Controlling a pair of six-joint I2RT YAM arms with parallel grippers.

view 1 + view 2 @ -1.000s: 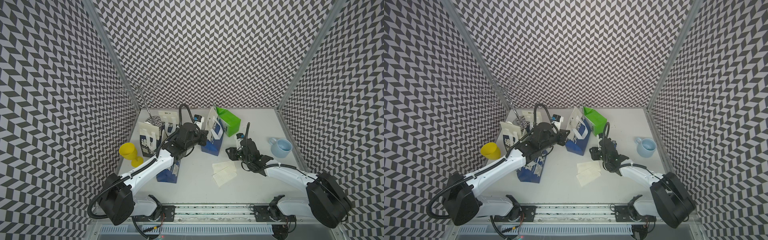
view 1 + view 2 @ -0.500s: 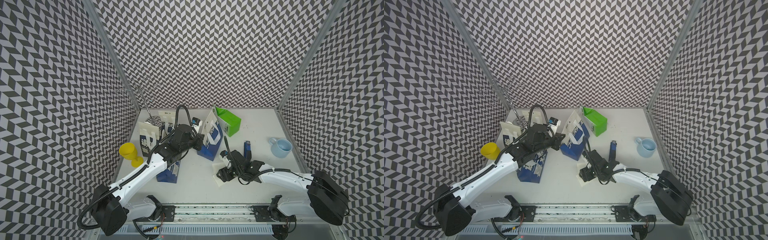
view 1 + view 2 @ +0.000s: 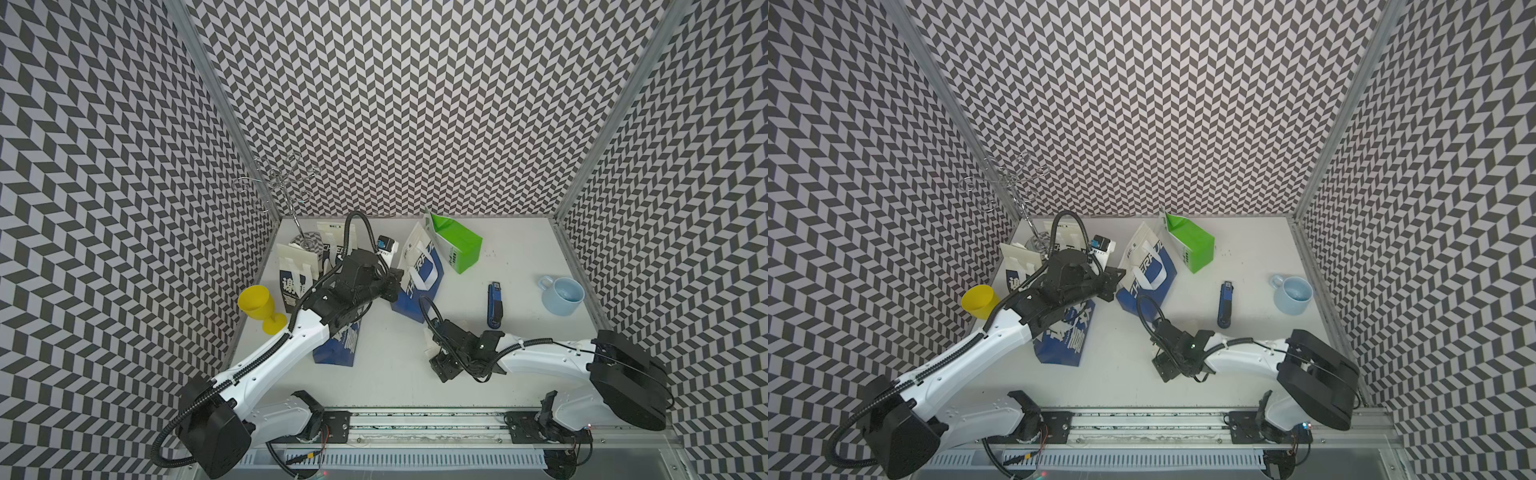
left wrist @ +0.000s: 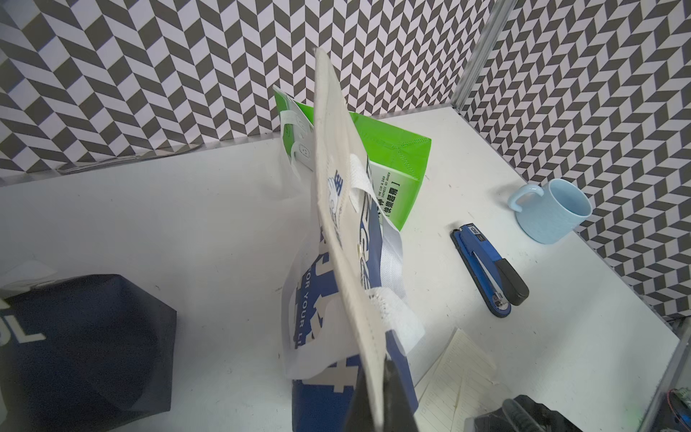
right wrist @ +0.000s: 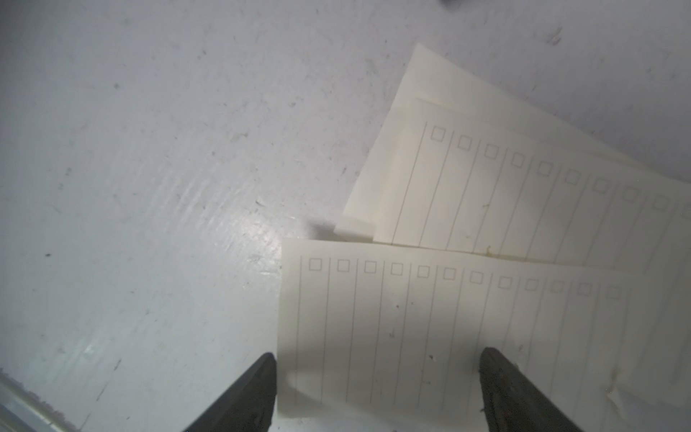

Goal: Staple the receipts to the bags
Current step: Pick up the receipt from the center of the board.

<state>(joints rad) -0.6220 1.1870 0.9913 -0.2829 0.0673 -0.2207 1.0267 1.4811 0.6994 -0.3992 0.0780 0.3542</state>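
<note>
At the front of the desk (image 3: pixel 386 386), your right jaws stand wide above the receipts (image 5: pixel 448 318), one finger over the nearest slip, the other over bare desk. Farther back, your left jaws are pinched on the top edge of a blue and white bag (image 3: pixel 411 301), which stands beside the green bag (image 3: pixel 457 245). The stapler (image 3: pixel 494 303) lies apart.

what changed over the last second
The right gripper left the stapler lying flat, swung toward the near edge and opened wide over the top receipt. The left gripper stays shut on the top edge of the blue and white bag. The green bag and mug have not moved.
</note>
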